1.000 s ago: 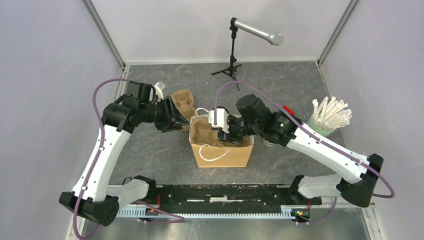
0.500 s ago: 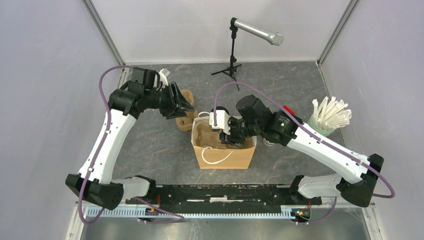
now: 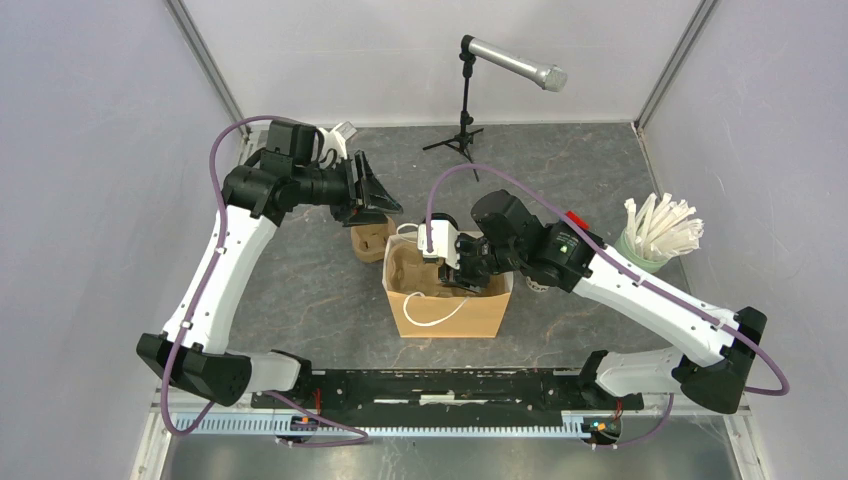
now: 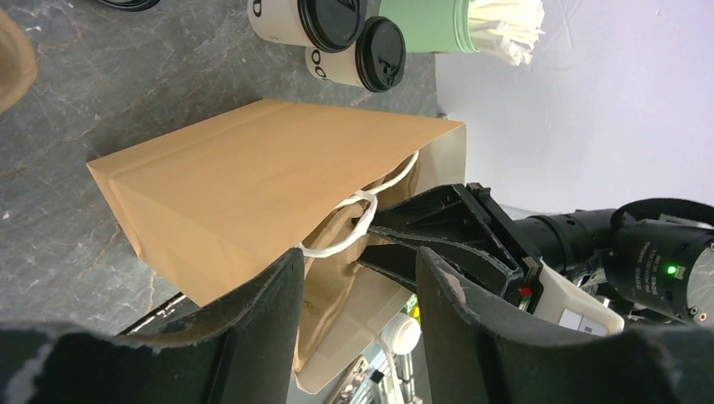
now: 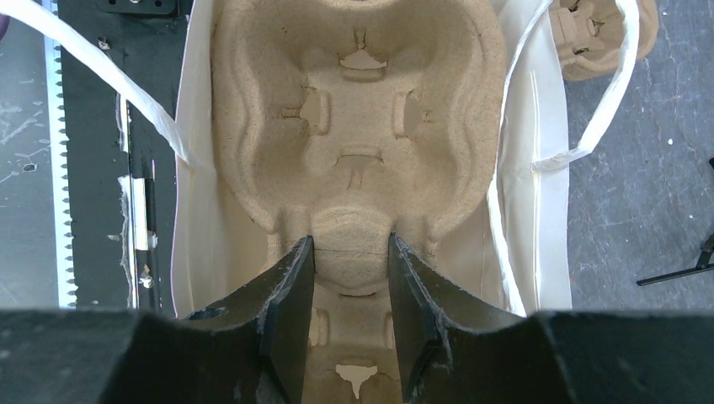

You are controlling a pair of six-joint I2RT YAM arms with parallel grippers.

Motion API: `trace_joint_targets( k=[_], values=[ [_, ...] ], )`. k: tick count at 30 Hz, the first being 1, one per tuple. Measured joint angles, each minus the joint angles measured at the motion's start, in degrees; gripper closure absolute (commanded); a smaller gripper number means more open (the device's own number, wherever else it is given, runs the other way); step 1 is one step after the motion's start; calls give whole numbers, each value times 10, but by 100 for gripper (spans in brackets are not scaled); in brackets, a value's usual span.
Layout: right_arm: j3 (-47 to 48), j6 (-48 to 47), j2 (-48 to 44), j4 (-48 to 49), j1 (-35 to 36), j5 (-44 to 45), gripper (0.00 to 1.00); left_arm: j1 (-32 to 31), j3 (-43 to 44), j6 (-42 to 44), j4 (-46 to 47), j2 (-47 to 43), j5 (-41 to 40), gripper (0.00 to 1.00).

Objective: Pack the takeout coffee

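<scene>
Two white takeout coffee cups with black lids (image 4: 305,18) (image 4: 364,55) stand on the table behind the brown paper bag (image 4: 253,177) in the left wrist view; in the top view my right arm hides them. My right gripper (image 3: 458,275) reaches into the bag (image 3: 450,312) and is shut on the middle ridge of the brown cup carrier (image 5: 354,126) inside it, with its fingers (image 5: 290,286) on either side. My left gripper (image 3: 385,205) is open and empty, raised to the left of the bag (image 4: 358,269).
A second brown cup carrier (image 3: 368,240) lies on the table left of the bag, below my left gripper. The pale green cup of wrapped straws (image 3: 655,235) stands at the right. A microphone stand (image 3: 465,110) is at the back.
My left arm has lifted and pulled back from the bag's left side toward the rear. The bag shifted slightly right. My right gripper stays in the bag on the carrier.
</scene>
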Motion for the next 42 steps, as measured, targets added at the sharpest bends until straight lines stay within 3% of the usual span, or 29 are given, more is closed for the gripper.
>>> trace_joint_targets(
  k=[10, 12, 16, 20, 24, 36, 42],
  values=[
    [0, 0, 0, 0, 0, 0, 58, -30, 0, 54, 12, 28, 9, 45],
    [0, 0, 0, 0, 0, 0, 58, -40, 0, 61, 12, 38, 10, 54],
    [0, -2, 0, 1, 0, 0, 58, -53, 0, 68, 12, 52, 10, 83],
    [0, -4, 0, 1, 0, -1, 58, -56, 4, 73, 15, 54, 14, 97],
    [0, -8, 0, 1, 0, -4, 58, -56, 24, 49, 28, 61, 15, 98],
    [-3, -18, 1, 0, 3, 23, 56, -56, 19, -134, 106, 68, 7, 97],
    [-3, -19, 26, 0, 3, 65, 55, -56, 19, -146, 101, 68, -10, 96]
  ],
)
